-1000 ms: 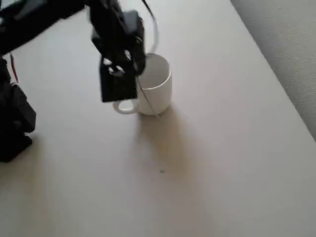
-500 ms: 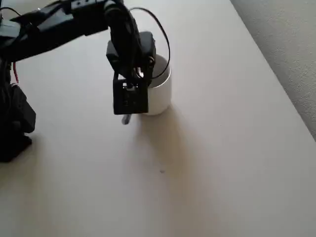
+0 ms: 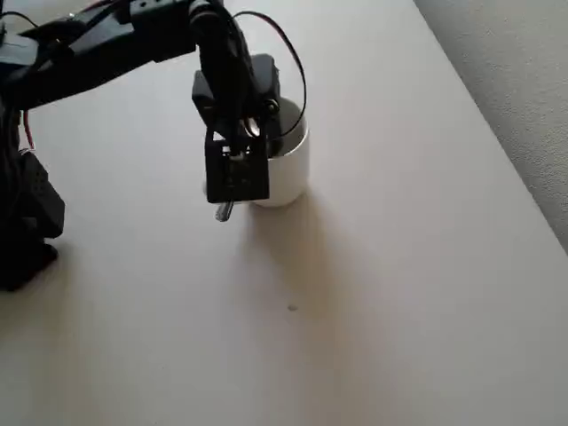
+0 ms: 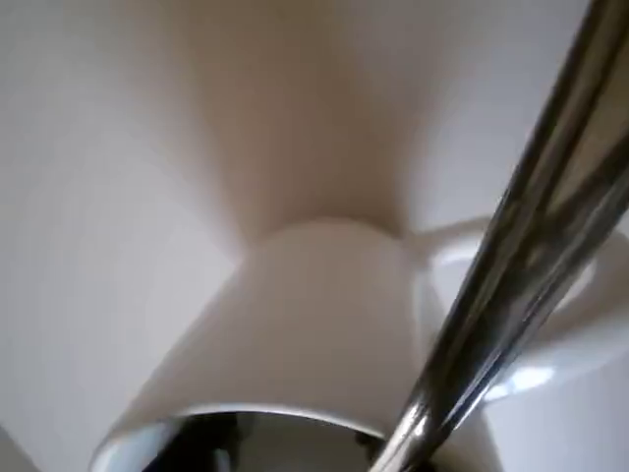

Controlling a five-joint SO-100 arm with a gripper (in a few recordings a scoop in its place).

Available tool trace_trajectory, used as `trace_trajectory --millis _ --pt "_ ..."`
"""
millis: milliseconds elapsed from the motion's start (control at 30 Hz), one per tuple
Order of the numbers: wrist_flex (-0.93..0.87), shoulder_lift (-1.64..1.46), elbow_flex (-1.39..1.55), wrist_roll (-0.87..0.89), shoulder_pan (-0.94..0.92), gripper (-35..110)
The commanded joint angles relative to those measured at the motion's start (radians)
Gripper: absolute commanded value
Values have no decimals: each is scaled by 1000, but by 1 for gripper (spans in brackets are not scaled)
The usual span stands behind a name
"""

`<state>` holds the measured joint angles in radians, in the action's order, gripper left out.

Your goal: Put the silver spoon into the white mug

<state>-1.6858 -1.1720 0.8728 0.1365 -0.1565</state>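
Note:
The white mug (image 3: pixel 289 165) stands upright on the beige table, its left side and handle covered by my black gripper (image 3: pixel 237 169), which hovers right over its rim. In the wrist view the mug (image 4: pixel 305 315) is very close, rim at the bottom and loop handle at the right. The silver spoon (image 4: pixel 511 265) crosses in front of it as a shiny slanted shaft, from bottom centre to the top right corner. A small grey tip, apparently the spoon (image 3: pixel 224 211), pokes out below the gripper in the overhead view. The fingers themselves are hidden, but the spoon hangs held.
The arm's black base (image 3: pixel 27 222) stands at the left edge. The table's right edge (image 3: pixel 497 133) runs diagonally, with grey carpet beyond. Open tabletop (image 3: pixel 337 337) lies in front of the mug.
The gripper has shifted right and toward the mug, now covering its handle. The thin spoon line seen right of the gripper a second ago is hidden. Little has moved in the last half second.

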Motion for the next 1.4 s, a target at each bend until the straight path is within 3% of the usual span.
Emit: trace_trajectory --millis 0,700,867,1367 --pt "6 -28 -17 -25 -15 16" --pt "0 20 -158 -118 -126 13" --pt "-29 17 -158 -115 -110 8" --pt "-92 -9 -158 -87 -15 8"
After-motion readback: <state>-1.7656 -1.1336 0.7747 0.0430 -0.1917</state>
